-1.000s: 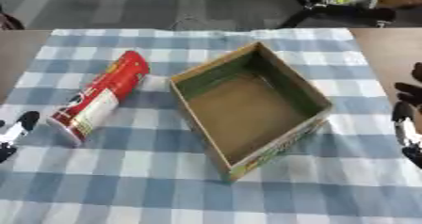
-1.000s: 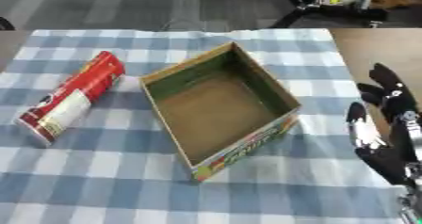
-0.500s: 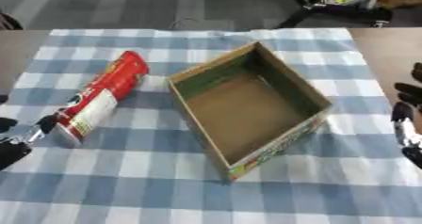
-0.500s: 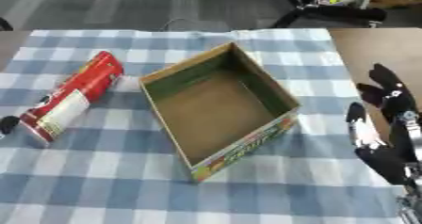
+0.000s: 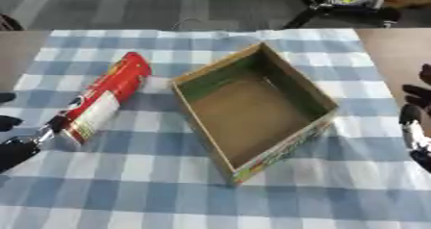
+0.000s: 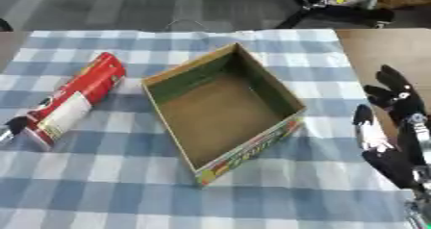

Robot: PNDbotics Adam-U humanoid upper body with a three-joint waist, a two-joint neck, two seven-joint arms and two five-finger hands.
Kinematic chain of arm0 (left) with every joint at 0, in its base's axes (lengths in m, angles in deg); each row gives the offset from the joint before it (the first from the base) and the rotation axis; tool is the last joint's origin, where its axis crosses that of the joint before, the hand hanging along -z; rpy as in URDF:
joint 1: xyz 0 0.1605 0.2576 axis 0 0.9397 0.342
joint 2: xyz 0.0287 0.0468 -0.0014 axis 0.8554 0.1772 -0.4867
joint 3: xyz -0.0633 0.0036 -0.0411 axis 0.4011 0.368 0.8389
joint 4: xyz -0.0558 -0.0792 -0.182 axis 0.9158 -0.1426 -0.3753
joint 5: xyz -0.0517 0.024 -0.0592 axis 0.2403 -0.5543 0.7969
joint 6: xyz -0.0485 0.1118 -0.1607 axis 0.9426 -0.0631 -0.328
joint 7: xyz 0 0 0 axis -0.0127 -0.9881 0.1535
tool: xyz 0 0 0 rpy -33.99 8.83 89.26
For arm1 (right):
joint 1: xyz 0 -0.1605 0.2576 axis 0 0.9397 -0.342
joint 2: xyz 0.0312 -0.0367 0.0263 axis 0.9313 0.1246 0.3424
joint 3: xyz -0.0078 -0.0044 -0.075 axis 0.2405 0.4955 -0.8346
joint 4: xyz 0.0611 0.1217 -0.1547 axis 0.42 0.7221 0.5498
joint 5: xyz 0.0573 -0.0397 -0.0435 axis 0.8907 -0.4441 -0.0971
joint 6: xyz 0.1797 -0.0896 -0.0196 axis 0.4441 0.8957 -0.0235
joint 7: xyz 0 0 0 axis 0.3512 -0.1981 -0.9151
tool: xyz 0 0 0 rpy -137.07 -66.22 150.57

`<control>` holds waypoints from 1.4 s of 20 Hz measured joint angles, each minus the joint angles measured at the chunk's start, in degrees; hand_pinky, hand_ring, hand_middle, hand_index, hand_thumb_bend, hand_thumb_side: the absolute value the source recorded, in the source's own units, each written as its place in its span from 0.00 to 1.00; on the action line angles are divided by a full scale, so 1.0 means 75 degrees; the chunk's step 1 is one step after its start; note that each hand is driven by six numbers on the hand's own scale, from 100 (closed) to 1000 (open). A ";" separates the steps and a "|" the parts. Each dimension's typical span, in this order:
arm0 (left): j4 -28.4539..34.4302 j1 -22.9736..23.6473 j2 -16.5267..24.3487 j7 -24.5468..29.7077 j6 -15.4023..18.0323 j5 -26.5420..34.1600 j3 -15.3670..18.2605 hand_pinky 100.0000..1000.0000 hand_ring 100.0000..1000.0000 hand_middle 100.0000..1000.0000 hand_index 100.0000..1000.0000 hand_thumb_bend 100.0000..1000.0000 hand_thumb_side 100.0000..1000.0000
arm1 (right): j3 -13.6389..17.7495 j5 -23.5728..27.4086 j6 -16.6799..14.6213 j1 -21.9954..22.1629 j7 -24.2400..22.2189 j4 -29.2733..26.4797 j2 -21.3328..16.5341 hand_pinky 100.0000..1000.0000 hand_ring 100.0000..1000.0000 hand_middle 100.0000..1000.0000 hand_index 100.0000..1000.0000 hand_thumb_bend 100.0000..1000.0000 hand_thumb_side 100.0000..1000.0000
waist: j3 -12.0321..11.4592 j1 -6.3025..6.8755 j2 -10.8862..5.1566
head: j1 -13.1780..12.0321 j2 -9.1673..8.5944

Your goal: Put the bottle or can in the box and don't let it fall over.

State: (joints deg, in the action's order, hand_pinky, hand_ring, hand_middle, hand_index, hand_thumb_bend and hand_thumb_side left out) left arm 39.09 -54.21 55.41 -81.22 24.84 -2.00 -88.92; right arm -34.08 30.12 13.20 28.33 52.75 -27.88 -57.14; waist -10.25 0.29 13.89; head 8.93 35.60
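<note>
One red can is lying at left beside one open box at centre. The left hand is touching its base, fingers unclear; the right hand is resting open, empty.

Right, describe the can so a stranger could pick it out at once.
On the blue-and-white checked tablecloth sits an open cardboard box. To the left of the box lies the can: a long red tube on its side with a pale label, the only round thing there.
</note>
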 measured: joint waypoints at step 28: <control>-0.0377 -0.0785 -0.0391 0.0850 -0.0462 -0.0963 -0.0282 0.68 0.59 0.81 0.77 0.79 0.26 | -0.0048 0.0046 0.0036 -0.0058 -0.0038 0.0000 0.0001 0.85 0.85 1.00 0.93 0.00 0.44 | 0.0137 0.0002 0.0006 | 0.0001 0.0003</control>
State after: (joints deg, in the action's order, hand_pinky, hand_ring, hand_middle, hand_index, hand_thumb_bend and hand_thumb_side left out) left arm 36.26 -60.09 52.48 -74.84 21.37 -9.23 -91.04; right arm -34.44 30.46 13.47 27.90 52.47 -27.88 -57.13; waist -9.22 0.30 13.93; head 8.94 35.62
